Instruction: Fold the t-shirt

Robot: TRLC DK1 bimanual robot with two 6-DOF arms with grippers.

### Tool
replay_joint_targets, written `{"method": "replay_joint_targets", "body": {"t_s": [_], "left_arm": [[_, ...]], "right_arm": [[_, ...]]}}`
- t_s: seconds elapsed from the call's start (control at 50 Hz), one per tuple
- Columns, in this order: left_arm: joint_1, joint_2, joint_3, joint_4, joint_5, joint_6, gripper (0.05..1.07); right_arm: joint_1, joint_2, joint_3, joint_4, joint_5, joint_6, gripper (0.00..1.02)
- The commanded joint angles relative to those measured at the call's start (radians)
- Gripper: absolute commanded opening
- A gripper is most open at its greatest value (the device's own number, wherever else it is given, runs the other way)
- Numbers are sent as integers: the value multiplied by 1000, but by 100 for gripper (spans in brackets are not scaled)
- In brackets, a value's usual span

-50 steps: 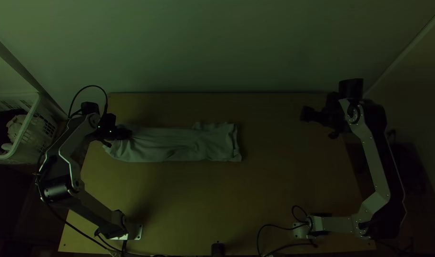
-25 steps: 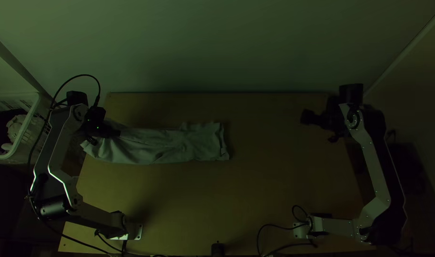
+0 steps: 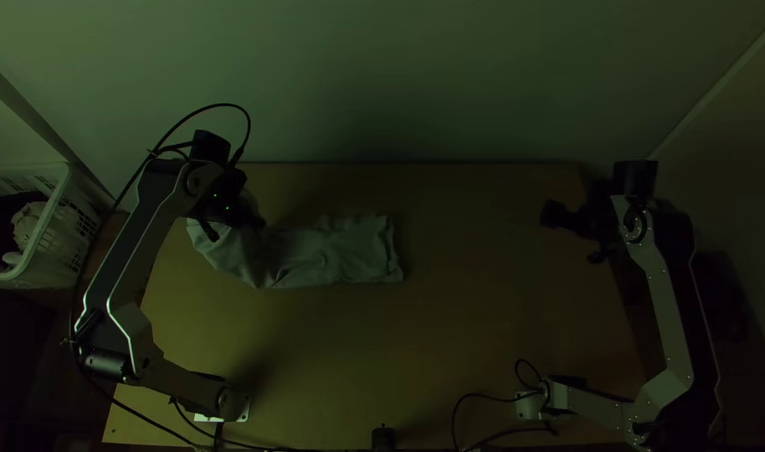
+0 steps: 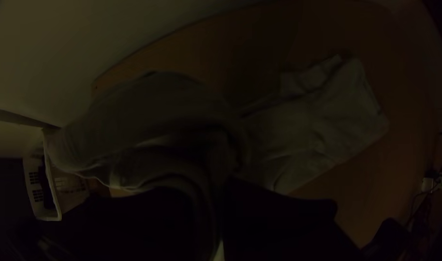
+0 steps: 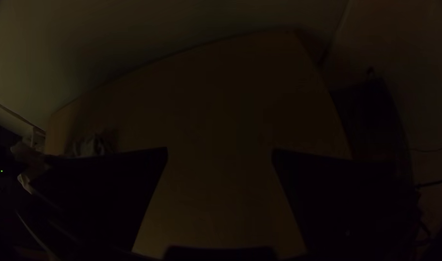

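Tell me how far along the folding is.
The t-shirt already looks narrowed into a strip, its right part lying on the table. The left gripper holds the other end, raised. Probably left: laying that end over the resting part.

Two robot arms [image 3: 663, 310], two tools [image 3: 572, 236], one t-shirt [image 3: 341, 251], one table [image 3: 449, 335], one white basket [image 3: 49, 219].
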Motion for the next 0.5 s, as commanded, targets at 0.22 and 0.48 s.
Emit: {"method": "replay_joint_targets", "body": {"t_s": [0.22, 0.48], "left_arm": [[-181, 216, 277, -89, -20, -158, 8], [-334, 365, 418, -141, -20, -218, 8]], "right_arm": [[-34, -98, -75, 3, -4, -15, 99], [-65, -135, -110, 4, -4, -21, 99]]}}
